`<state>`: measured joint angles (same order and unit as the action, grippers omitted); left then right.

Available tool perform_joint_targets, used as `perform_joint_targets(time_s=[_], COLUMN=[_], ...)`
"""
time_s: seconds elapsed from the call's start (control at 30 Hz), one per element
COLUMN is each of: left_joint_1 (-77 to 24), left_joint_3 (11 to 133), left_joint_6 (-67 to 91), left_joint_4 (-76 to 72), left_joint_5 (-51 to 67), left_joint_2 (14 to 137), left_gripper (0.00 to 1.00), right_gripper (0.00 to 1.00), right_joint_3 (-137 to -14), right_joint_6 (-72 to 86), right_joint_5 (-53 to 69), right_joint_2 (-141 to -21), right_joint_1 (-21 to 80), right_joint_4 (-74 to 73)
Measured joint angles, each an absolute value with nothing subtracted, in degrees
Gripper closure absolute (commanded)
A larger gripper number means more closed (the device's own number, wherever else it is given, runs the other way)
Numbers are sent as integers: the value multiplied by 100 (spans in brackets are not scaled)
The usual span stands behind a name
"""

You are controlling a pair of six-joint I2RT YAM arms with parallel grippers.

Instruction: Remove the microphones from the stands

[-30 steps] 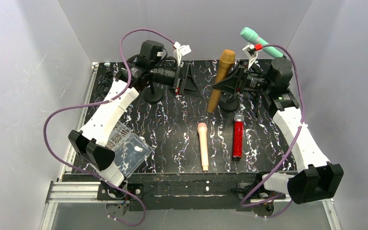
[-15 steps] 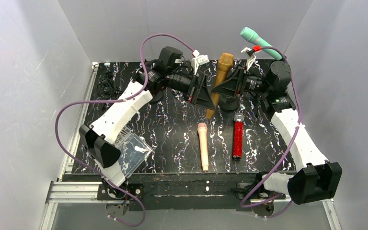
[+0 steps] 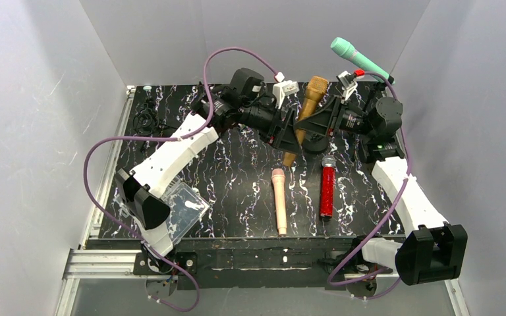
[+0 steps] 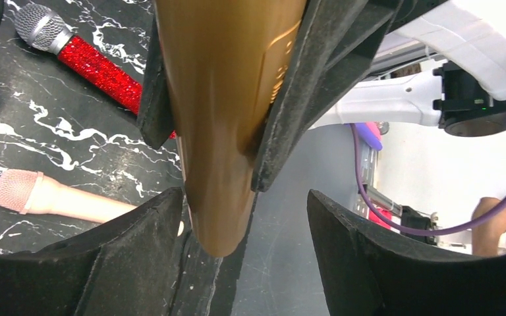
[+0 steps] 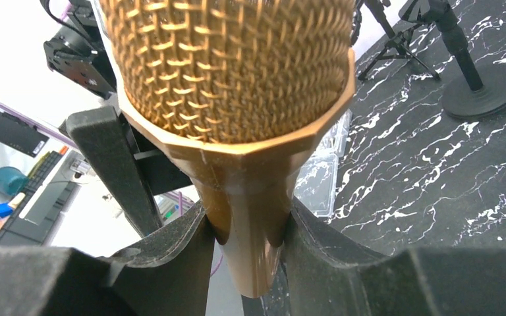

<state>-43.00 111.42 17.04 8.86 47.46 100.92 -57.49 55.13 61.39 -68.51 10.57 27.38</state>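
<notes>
The gold microphone [image 3: 306, 112] leans with its mesh head [image 5: 227, 66] up and its tail over the table. My right gripper [image 3: 311, 122] is shut on its tapered body [image 5: 250, 217] from the right. The stand's round black base [image 3: 316, 143] shows just below; the two grippers hide its clip. My left gripper [image 3: 294, 135] comes in from the left and is open around the microphone's lower end [image 4: 221, 197]. Its left finger [image 4: 138, 250] lies close beside the tail, its right finger [image 4: 369, 257] well apart.
A pink microphone [image 3: 279, 201] and a red glitter microphone [image 3: 327, 191] lie on the black marbled table [image 3: 237, 178]. A teal microphone [image 3: 359, 58] sticks up at the back right. A second stand [image 5: 484, 85] is at the back left, a clear plastic box [image 3: 181, 209] at the front left.
My left arm swung right from the back-left stand to the gold microphone and its jaws narrowed around the tail. The microphone's head shifted slightly right in the right gripper.
</notes>
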Motion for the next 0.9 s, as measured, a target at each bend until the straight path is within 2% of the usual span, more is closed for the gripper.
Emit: perform_joint_targets(time_s=[0.27, 0.33, 0.43, 0.53, 0.67, 0.83, 0.9], left_joint_1=[-4456, -4486, -4517, -4558, -4641, -4648, -4648], left_joint_3=[11386, 11399, 11408, 11428, 11450, 11450, 11450], left_joint_6=[1605, 1608, 1645, 1737, 1800, 1826, 1833], left_joint_4=[1052, 1083, 1107, 1094, 1055, 1050, 1061], left_joint_5=[4160, 4069, 3931, 3918, 3879, 3868, 3833], left_joint_2=[10287, 10350, 10429, 10460, 10460, 10460, 10460], left_gripper=[34, 38, 53, 75, 100, 100, 100], right_gripper=[99, 99, 99, 99, 99, 99, 92], right_joint_3=[-5522, -5470, -5435, -5352, -5288, -5271, -5271], right_joint_6=[6101, 6204, 6313, 6302, 6431, 6436, 6425], right_joint_5=[5999, 5972, 5940, 5854, 5826, 5811, 5798], right_joint_2=[-6785, -6783, -6781, -6751, -6729, -6694, -6678], right_joint_1=[969, 950, 926, 899, 873, 858, 834], right_joint_4=[3310, 3409, 3476, 3509, 3489, 3454, 3411])
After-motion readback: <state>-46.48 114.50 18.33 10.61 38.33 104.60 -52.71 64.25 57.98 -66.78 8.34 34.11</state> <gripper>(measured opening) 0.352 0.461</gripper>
